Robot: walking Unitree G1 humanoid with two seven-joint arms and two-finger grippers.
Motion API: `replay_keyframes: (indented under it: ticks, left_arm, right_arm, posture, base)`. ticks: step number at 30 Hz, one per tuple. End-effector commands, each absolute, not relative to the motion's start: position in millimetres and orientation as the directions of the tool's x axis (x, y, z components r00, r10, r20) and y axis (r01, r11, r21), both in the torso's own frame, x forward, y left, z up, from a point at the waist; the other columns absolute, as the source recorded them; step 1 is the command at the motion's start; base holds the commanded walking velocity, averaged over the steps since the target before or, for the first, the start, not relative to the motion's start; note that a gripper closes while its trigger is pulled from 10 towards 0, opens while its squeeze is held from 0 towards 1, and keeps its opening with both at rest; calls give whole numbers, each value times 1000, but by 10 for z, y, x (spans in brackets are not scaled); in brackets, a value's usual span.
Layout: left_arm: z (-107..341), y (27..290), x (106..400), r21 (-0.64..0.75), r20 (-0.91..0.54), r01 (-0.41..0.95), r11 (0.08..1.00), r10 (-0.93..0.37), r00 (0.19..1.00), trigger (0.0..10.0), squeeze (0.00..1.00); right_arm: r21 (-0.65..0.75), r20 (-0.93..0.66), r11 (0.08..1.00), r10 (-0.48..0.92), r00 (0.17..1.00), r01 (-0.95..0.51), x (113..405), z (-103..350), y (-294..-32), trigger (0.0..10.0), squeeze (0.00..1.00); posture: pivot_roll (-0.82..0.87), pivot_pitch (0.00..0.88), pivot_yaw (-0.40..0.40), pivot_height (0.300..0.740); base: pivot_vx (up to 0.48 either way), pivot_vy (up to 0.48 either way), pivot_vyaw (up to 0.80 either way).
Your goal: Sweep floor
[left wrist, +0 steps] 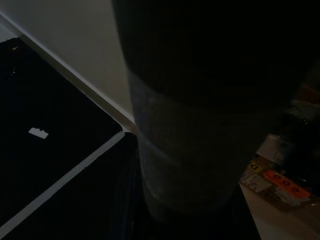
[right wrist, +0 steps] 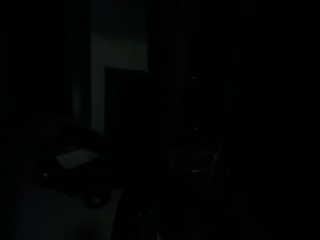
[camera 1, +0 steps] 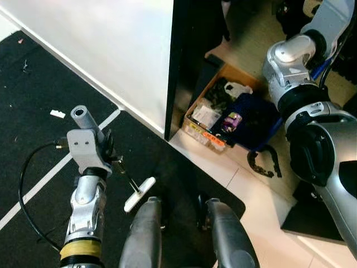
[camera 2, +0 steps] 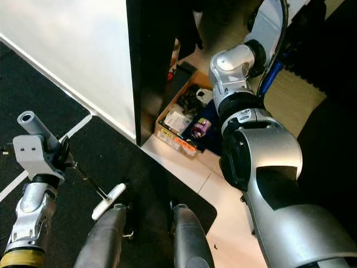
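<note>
A black mat (camera 1: 33, 100) with a white stripe (camera 1: 50, 173) covers the floor on my left. On it lies a white scrap (camera 1: 57, 114), also caught by the left wrist view as the scrap (left wrist: 38, 133). My left gripper (camera 1: 111, 153) is held high over the mat beside my left leg. A thin rod (camera 1: 128, 177) slants down from it to a white flat piece (camera 1: 139, 194) near the mat. A dark cylinder (left wrist: 185, 150) blocks the left wrist view. My right arm (camera 1: 295, 61) is raised on the right and runs off the top edge, with a blue bar (camera 2: 271, 75) behind it.
A white wall (camera 1: 111, 44) ends at a tall black panel (camera 1: 178, 67). Beyond it a cluttered cardboard box (camera 1: 207, 125) and a black curved object (camera 1: 266, 163) sit on pale tiles (camera 1: 262, 206). My legs (camera 1: 146, 234) stand at the mat's edge. The right wrist view is almost black.
</note>
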State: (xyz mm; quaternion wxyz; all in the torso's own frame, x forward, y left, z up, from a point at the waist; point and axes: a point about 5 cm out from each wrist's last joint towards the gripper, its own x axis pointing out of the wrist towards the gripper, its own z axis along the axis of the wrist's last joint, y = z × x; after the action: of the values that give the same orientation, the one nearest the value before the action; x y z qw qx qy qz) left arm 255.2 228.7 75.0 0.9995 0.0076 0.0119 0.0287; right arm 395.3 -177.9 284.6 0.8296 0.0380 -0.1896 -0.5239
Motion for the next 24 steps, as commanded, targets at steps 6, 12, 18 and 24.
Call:
replay_keyframes:
  ticks: [6,12,18,24]
  left_arm:
    - [576,2262,2452,-4,-100,-70,998,69,993,10000,0]
    - [576,2254,2454,-5,-99,-71,997,70,993,10000,0]
    - [576,2262,2444,-6,-100,-78,997,76,992,10000,0]
    - [574,2263,2440,-6,-100,-79,997,78,992,10000,0]
  right_arm:
    - [265,450,523,-810,376,810,3952,3153,-1656,10000,0]
    - [236,581,597,-719,381,766,3931,3247,-1400,10000,0]
    - [227,618,616,-690,377,754,3915,3271,-1260,10000,0]
    - [223,625,615,-685,373,756,3912,3274,-1246,10000,0]
  posture:
    - [60,294,-159,740]
    - [61,294,-161,740]
    - [60,295,-169,740]
    - [60,296,-169,740]
  base:
    - [0,0,0]
    - [0,0,0]
    - [0,0,0]
    - [0,0,0]
